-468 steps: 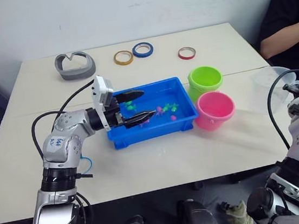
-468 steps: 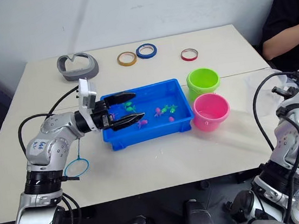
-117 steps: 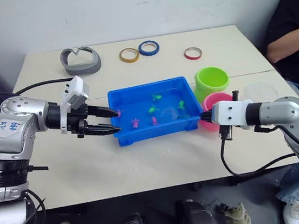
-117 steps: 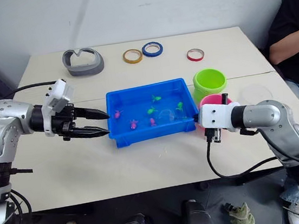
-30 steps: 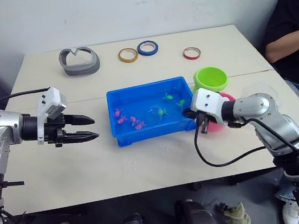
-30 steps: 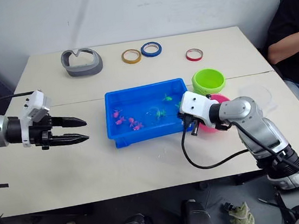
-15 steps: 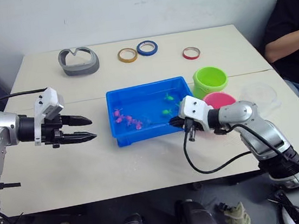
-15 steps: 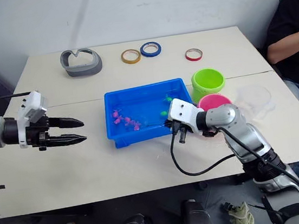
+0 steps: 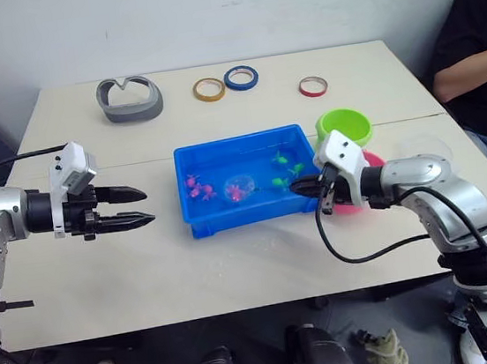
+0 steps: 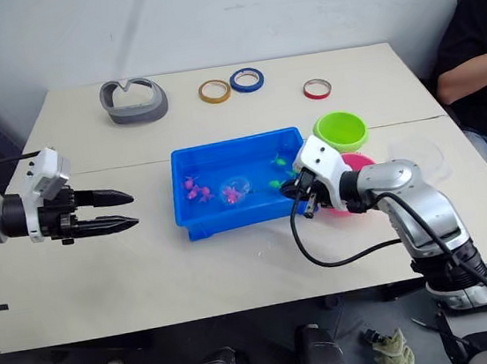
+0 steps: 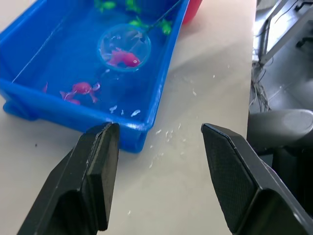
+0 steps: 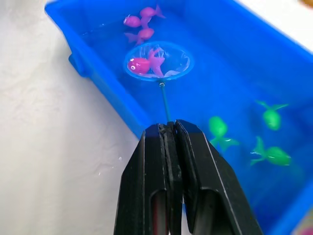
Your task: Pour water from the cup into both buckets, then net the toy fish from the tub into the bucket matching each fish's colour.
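A pink toy fish (image 12: 139, 64) now sits inside the small round blue-rimmed net (image 12: 157, 61), centre frame in the shallow bright blue plastic tub (image 9: 197, 225); half a second ago it swam free. Next comes the pink bucket (image 9: 367, 161). The right gripper (image 12: 168, 128), lower centre, is clamped on the net's handle, fish straight ahead. The left gripper (image 9: 137, 206) is spread apart.

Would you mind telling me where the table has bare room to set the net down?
Bare: the table in front of the tub, and between tub and left gripper. Crowded: the buckets beside the right gripper.
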Robot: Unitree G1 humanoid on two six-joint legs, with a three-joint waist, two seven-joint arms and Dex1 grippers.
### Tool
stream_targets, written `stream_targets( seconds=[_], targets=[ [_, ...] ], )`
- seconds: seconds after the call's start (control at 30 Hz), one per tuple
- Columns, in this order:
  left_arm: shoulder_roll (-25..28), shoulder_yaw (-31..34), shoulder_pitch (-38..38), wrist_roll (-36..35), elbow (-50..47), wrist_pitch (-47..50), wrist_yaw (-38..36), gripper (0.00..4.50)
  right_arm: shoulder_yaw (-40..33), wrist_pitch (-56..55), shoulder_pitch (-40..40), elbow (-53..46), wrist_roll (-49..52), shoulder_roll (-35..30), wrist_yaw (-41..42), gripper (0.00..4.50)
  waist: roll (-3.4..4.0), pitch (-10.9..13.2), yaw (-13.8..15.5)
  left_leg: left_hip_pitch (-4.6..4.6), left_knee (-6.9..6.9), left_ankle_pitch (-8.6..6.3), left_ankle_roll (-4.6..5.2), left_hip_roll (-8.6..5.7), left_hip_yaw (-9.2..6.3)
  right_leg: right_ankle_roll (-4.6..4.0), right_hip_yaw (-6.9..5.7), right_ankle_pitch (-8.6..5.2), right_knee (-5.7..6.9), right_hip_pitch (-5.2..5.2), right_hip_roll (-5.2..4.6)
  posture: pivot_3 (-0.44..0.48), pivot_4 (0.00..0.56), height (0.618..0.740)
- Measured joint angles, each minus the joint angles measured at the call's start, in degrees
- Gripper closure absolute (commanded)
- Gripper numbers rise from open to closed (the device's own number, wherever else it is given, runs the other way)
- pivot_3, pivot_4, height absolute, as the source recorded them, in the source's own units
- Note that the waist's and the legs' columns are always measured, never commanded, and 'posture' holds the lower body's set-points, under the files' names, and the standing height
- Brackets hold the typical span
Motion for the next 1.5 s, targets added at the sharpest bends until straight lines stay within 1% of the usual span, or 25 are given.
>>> stream_targets(
  seconds=[0.2,0.63,0.73,0.8,0.9,1.03,1.1,1.13,1.2,1.23,1.27,1.3,1.5],
  targets=[
    [-0.5,0.0,-0.3,-0.1,0.3,-0.6,0.0,1.53,-1.9,1.2,0.0,-0.6,2.5,-1.1,-1.0,4.50,0.00,0.0,-0.1,0.00,-0.02,-0.01,0.00,0.00,0.01,0.00,-0.01,0.00,-0.02,-0.01,0.01,0.000,0.150,0.713],
    [-1.1,-0.1,-1.9,0.0,1.4,-2.0,-0.1,1.53,-2.0,1.1,0.0,-1.4,5.4,-2.1,-1.8,4.50,0.00,0.0,-0.1,0.00,-0.03,-0.02,0.01,0.00,0.01,0.00,-0.01,0.00,-0.04,-0.01,0.01,0.000,0.150,0.713],
    [-1.8,-0.1,-2.1,0.0,2.0,-2.4,-0.1,1.53,-2.1,1.1,0.0,-1.4,5.5,-2.2,-2.2,4.50,0.00,0.0,-0.1,0.00,-0.03,-0.02,0.01,0.00,0.01,0.00,-0.01,0.00,-0.04,-0.01,0.01,0.000,0.150,0.713],
    [-3.1,-0.3,-2.7,0.1,2.5,-3.2,0.0,1.53,-3.2,1.1,0.2,-1.7,6.2,-2.4,-2.8,4.50,0.00,0.0,0.0,-0.01,-0.03,-0.02,0.02,-0.01,0.01,0.00,-0.01,0.00,-0.04,-0.01,0.00,0.000,0.150,0.713],
    [-5.3,-1.6,-4.5,0.2,3.4,-4.7,-0.2,1.53,-6.5,1.7,0.7,-4.0,7.5,-3.7,-3.8,4.50,0.01,0.0,0.3,-0.05,-0.02,-0.02,0.02,-0.01,-0.01,0.00,-0.03,0.00,-0.07,-0.01,0.00,0.000,0.150,0.713],
    [-8.4,-3.8,-8.4,0.9,7.2,-6.9,-1.0,1.53,-12.6,4.5,1.4,-7.7,10.0,-6.4,-5.4,4.50,0.01,0.0,0.4,-0.06,-0.01,-0.04,0.06,-0.03,0.00,0.02,-0.05,0.01,-0.10,0.00,0.01,0.000,0.150,0.713],
    [-10.0,-4.8,-9.8,1.4,8.3,-7.6,-1.4,1.53,-14.5,5.4,2.5,-8.7,10.5,-7.8,-5.9,4.50,0.01,0.0,0.4,-0.07,-0.01,-0.04,0.07,-0.04,0.01,0.03,-0.05,0.02,-0.12,0.00,0.00,0.000,0.150,0.713],
    [-12.0,-6.0,-11.8,2.1,10.5,-9.0,-1.8,1.53,-17.0,6.8,3.9,-9.9,11.1,-9.0,-6.7,4.50,0.01,0.0,0.6,-0.09,-0.01,-0.05,0.08,-0.04,0.00,0.03,-0.08,0.02,-0.14,0.00,0.03,0.000,0.150,0.713],
    [-13.6,-6.9,-13.3,2.7,12.3,-10.2,-2.2,1.53,-19.7,8.2,5.5,-11.5,11.8,-10.4,-7.4,4.50,0.01,0.0,0.6,-0.12,-0.02,-0.05,0.09,-0.04,0.00,0.04,-0.09,0.02,-0.18,0.00,0.04,0.000,0.150,0.713],
    [-15.3,-7.8,-15.1,3.3,14.5,-11.6,-3.0,1.53,-23.0,9.6,7.8,-13.4,12.4,-11.8,-8.0,4.50,0.01,0.0,0.7,-0.15,-0.02,-0.06,0.10,-0.04,-0.02,0.05,-0.14,0.03,-0.22,0.00,0.06,0.000,0.150,0.713],
    [-15.5,-8.0,-15.4,3.5,15.0,-12.0,-3.1,1.53,-23.8,10.1,8.2,-13.9,12.4,-12.3,-8.2,4.50,0.01,0.0,0.7,-0.17,-0.01,-0.06,0.11,-0.03,-0.01,0.06,-0.13,0.03,-0.25,0.00,0.09,0.000,0.150,0.713],
    [-16.8,-8.6,-17.1,4.3,17.3,-13.2,-3.7,1.53,-26.4,10.9,10.3,-15.4,12.9,-13.2,-8.7,4.50,0.01,0.0,0.7,-0.18,-0.02,-0.07,0.11,-0.04,-0.02,0.09,-0.13,0.05,-0.29,0.00,0.08,0.000,0.150,0.713],
    [-22.1,-9.8,-22.8,6.8,25.6,-18.8,-5.5,1.53,-36.3,14.7,19.2,-21.6,14.2,-15.2,-10.2,4.50,0.01,0.0,0.4,-0.26,0.01,-0.09,0.20,-0.05,0.00,0.22,-0.10,0.12,-0.41,-0.01,0.15,0.000,0.150,0.713]
  ],
)
